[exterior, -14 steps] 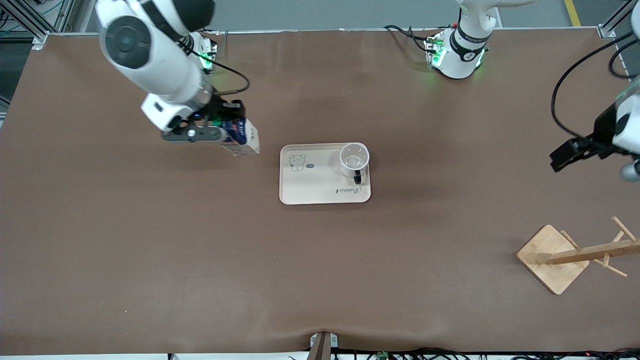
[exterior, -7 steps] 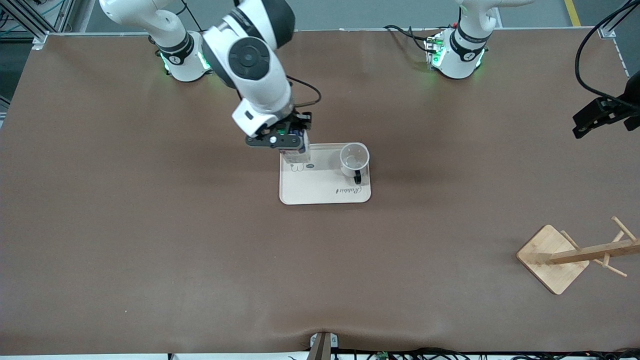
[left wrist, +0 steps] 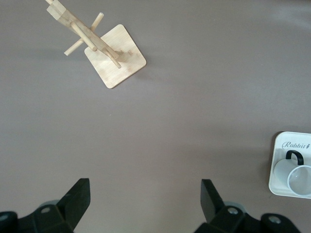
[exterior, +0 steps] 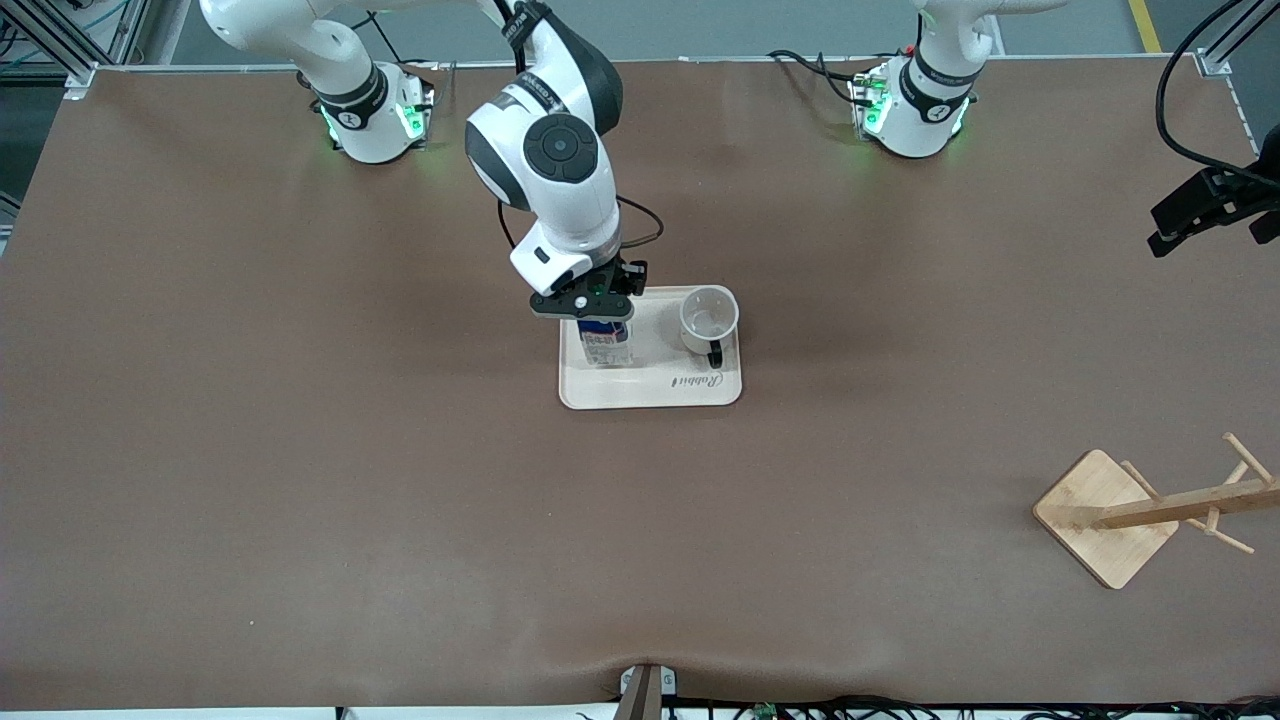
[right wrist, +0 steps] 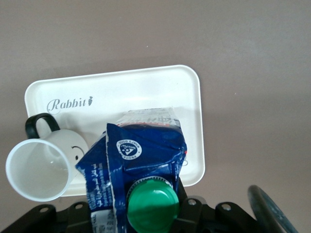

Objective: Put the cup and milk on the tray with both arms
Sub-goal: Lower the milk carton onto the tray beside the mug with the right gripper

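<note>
The milk [exterior: 606,343] is over the tray [exterior: 650,392], at the end toward the right arm's side, and I cannot tell whether its base touches the tray surface. The right gripper [exterior: 592,305] holds it from above, its jaws pinching the carton's upper part. In the right wrist view the milk's green cap [right wrist: 152,203] and dark-blue top sit right under the camera, with the cream tray spread below them.

The cup [exterior: 709,319] stands upright on the same tray, beside the milk and toward the left arm's end, its black handle [exterior: 715,353] pointing toward the front camera, close to the "Rabbit" lettering [exterior: 697,382]. The smiley face on its side shows in the right wrist view. Cup and milk stand apart.

The tray lies flat in the middle of the brown tabletop [exterior: 300,480].

The left gripper [exterior: 1190,215] hangs in the air over the tabletop's edge at the left arm's end, well apart from the tray, waiting with its jaws spread wide and holding nothing.

A wooden rack [exterior: 1150,512] stands near that same end, nearer the front camera than the tray.
</note>
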You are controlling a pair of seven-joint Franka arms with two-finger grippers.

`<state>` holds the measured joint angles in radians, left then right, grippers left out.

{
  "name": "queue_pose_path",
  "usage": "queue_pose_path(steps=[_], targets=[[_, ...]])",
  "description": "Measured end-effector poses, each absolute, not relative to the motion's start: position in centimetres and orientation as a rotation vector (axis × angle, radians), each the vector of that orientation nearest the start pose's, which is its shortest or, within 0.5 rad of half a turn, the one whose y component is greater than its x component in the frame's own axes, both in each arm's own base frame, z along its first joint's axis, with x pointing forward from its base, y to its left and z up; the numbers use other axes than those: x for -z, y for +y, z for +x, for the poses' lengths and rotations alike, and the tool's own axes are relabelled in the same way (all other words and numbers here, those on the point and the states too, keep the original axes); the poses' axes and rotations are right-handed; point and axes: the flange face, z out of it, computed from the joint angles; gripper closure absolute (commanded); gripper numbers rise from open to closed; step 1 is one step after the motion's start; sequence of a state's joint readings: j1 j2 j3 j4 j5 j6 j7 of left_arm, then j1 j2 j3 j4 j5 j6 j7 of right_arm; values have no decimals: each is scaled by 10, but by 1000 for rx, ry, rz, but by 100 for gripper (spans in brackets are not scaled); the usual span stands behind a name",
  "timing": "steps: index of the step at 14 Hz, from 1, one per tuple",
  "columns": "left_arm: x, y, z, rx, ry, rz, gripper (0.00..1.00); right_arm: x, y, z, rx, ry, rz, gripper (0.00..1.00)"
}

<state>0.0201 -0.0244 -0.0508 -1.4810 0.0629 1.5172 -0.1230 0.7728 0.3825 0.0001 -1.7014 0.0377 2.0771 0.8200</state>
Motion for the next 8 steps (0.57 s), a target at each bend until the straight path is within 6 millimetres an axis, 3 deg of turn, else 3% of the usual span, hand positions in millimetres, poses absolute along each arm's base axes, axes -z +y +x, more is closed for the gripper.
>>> queue_pose_path(steps=[3, 8], targets=[[-675, -10, 541, 101, -151, -3078, 0, -367, 460, 469, 9, 68, -3136, 100], [-680, -10, 538, 113, -152, -3078, 0, -338, 463, 451, 21, 25, -3134, 100]])
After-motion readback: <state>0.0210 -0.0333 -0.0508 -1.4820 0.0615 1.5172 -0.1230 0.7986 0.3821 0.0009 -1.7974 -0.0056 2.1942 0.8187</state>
